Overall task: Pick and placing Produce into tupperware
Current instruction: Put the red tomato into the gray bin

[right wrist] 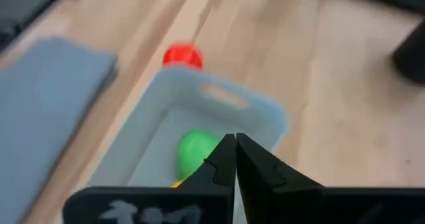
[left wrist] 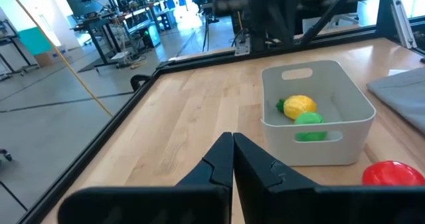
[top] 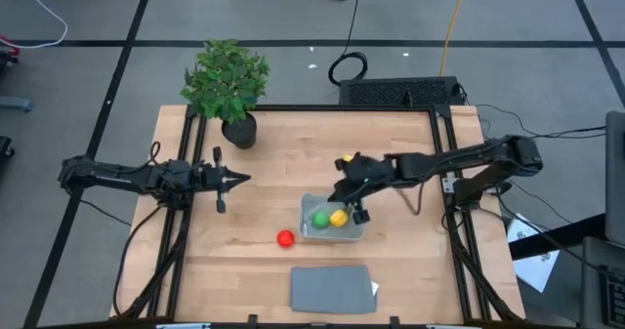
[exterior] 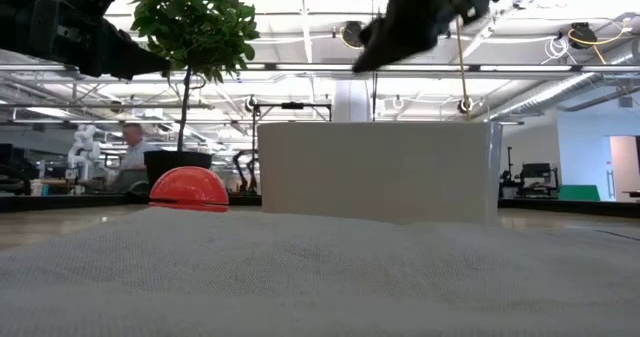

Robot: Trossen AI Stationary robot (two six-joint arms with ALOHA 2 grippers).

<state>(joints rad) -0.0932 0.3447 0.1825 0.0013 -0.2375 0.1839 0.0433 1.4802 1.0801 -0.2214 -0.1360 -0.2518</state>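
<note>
The left pincer (top: pixel 237 180) sits at the left middle of the high view, over bare counter (top: pixel 391 153). Its two fingers are pressed together and hold nothing. It looks like it is just waiting, well away from the tub, so it does not get in the way.

A leafy plant (top: pixel 227 78) stands at the upper left of the counter, away from the work.

The red ball (top: pixel 284 238) lies on the counter, just left of the tub and a bit lower in the high view. It is the only piece not in the tub yet, so I think it is next.

The tub (top: pixel 314 201) sits in the middle of the high view, a little toward the bottom. The green ball (top: pixel 319 219) and the yellow piece (top: pixel 339 217) lie inside it, side by side.

A flat grey cloth (top: pixel 332 288) lies below the tub, near the bottom edge. The tub is open, so things can drop in from the top.

The right pincer (top: pixel 349 195) hangs above the tub's upper right part. Its fingers are pinched together with nothing between them. In its own wrist view it looks down at the green ball in the tub.
</note>
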